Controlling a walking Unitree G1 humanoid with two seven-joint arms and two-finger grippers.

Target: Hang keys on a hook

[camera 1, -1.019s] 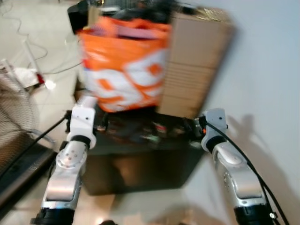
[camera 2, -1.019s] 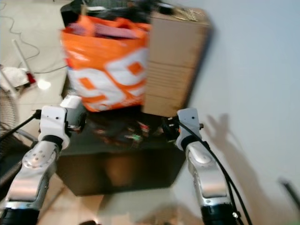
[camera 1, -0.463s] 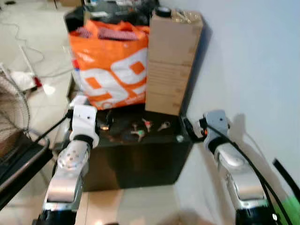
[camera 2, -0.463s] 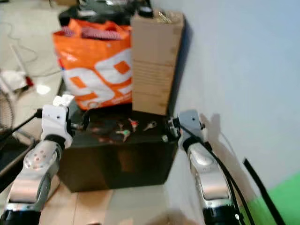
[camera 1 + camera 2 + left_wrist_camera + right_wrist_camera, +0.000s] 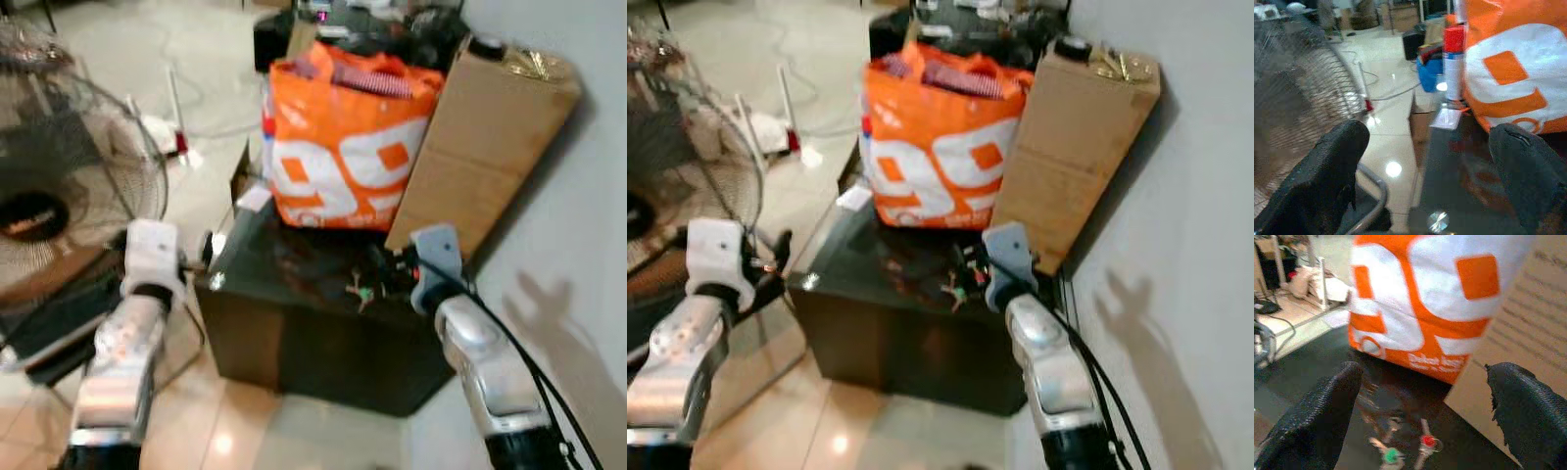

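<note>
Keys lay on a glossy black table; tiled floor; both grippers gaped empty; key details blurred.

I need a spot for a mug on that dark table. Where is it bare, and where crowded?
The dark table has bare top along its near edge and at the corner by the fan. The back is crowded: the orange bag and cardboard box stand there, and the keys lie before them, near the right gripper.

keys on table, bag behind, box right of bag
</note>
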